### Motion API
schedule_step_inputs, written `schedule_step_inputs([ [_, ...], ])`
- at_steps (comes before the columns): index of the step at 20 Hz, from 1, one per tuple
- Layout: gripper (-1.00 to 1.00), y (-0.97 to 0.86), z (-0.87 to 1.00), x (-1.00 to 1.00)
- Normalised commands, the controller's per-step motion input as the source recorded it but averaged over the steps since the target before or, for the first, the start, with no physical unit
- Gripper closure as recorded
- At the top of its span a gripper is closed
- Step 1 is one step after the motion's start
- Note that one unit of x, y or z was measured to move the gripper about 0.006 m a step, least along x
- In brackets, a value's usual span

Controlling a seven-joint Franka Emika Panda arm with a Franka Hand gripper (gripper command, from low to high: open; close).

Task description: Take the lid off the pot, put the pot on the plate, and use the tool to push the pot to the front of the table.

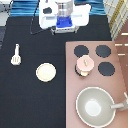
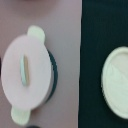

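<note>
Lid (image 1: 86, 63) covering pot (image 2: 30, 75), contents hidden; gripper (image 1: 63, 22) high above

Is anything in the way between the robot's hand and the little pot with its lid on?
Nothing visible is. The end effector hangs near the exterior view's top, over the table. The pot sits lower on the stove with the lid still on; only bare table and stove top lie between them.

The claw (image 1: 63, 22) hangs over the table's (image 1: 30, 102) top edge, touching nothing. Bare black table lies between the tool (image 1: 16, 55) and the plate (image 1: 45, 72). On the stove (image 1: 71, 85) along the right edge, the lidded pot (image 1: 85, 65) crowds the sink.
</note>
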Motion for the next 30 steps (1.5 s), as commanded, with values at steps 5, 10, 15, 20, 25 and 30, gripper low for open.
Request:
schedule_step_inputs([
  [5, -1.0, 0.58, 0.09, 0.81],
  [10, -1.0, 0.87, -0.37, 0.48],
  [15, -1.0, 0.92, -0.61, 0.42],
  [20, -1.0, 0.67, -0.7, 0.35],
  [25, -1.0, 0.35, -0.66, 0.2],
  [30, -1.0, 0.11, -0.57, -0.07],
])
